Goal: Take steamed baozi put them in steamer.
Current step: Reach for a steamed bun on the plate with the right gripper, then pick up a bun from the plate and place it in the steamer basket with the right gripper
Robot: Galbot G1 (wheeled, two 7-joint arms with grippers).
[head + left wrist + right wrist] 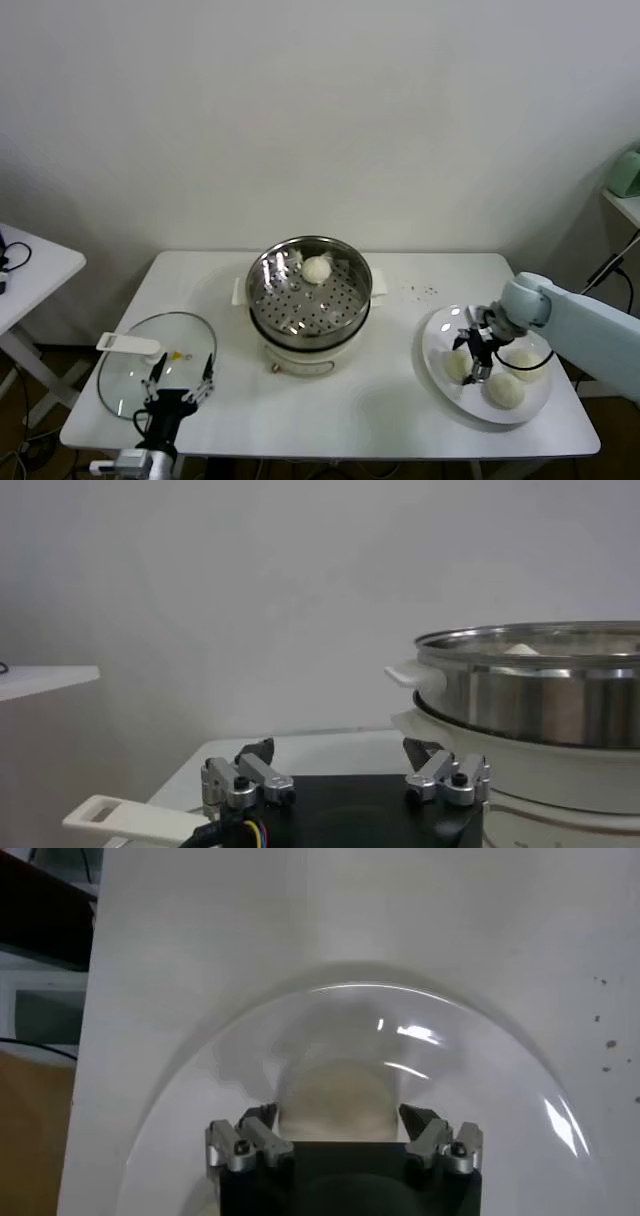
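Note:
The steel steamer (262, 300) stands mid-table on its white pot base and holds one cream-white baozi (317, 268) at the back. Three more baozi lie on the white plate (436, 330) at the right: one (455, 367), one (504, 389) and one (526, 361). My right gripper (474, 366) is low over the plate, open, its jaws on either side of the leftmost baozi (335, 1098); I cannot tell whether they touch it. My left gripper (180, 385) is parked open and empty at the front left. The steamer (540, 680) also shows in the left wrist view.
A round glass lid (125, 385) with a white handle (128, 345) lies at the table's front left, under the left gripper. A second white table (30, 265) stands at the far left. A few dark specks (420, 291) lie behind the plate.

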